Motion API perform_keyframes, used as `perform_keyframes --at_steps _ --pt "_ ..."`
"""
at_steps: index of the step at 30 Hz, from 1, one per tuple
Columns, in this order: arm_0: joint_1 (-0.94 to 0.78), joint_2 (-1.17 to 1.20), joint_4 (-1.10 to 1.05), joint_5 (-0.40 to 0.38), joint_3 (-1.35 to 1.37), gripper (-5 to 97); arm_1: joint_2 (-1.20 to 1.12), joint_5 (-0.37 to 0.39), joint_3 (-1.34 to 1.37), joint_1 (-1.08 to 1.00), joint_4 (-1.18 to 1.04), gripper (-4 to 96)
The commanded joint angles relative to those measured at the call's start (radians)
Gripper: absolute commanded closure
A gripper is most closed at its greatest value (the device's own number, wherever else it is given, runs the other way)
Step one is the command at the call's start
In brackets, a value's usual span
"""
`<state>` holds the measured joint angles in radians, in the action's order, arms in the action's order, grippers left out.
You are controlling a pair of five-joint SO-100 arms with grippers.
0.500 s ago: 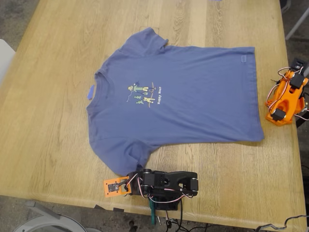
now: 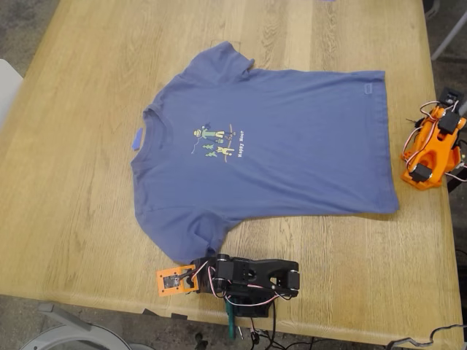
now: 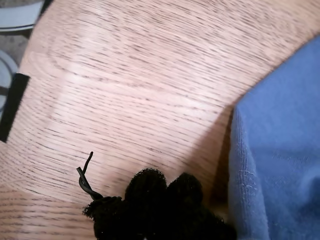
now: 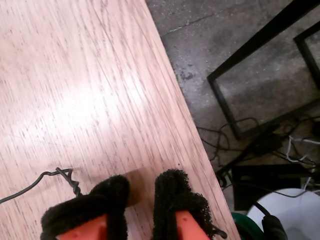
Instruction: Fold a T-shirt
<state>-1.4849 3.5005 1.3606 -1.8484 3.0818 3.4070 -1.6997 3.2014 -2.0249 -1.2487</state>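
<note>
The blue-purple T-shirt (image 2: pixel 292 157) lies flat and spread out on the wooden table (image 2: pixel 87 182), collar toward the exterior view's left, with its cartoon print (image 2: pixel 217 142) facing up. My first gripper (image 2: pixel 175 281), on the black arm at the table's near edge, rests just beside the near sleeve. In the first wrist view its black pads (image 3: pixel 145 187) are pressed together on nothing, next to the shirt's hem (image 3: pixel 280 150). My second gripper (image 2: pixel 423 164), on the folded orange arm at the exterior view's right, is off the shirt. Its pads (image 4: pixel 112 192) nearly meet and hold nothing.
The table's edge and the floor with cables and a black frame (image 4: pixel 250 100) lie close beside my second gripper. A thin twisted wire (image 4: pixel 55 175) sticks out from one of its pads. A grey-white round object (image 2: pixel 73 339) stands below the table's near edge.
</note>
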Motion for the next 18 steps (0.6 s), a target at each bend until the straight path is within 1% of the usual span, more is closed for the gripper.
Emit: perform_keyframes --at_steps 1,3,5,7,14,18 --pt "0.026 0.109 -0.086 0.029 -0.015 92 -0.002 0.032 0.069 -0.08 0.0 86.2" --pt "0.028 0.109 -0.124 0.048 -0.015 92 0.0 0.069 0.069 -0.086 0.032 91.0" --pt "0.028 0.109 -0.155 0.061 -0.015 92 0.0 0.084 0.069 -0.089 0.089 91.0" --pt "0.028 0.109 -0.169 0.058 -0.015 92 0.0 0.103 0.069 -0.087 0.158 91.0" --pt "0.028 0.109 -0.167 0.048 -0.015 92 0.0 0.089 0.069 -0.089 0.279 91.1" --pt "0.025 0.109 -0.166 0.063 -0.015 92 0.0 0.095 0.069 -0.084 0.325 91.1"
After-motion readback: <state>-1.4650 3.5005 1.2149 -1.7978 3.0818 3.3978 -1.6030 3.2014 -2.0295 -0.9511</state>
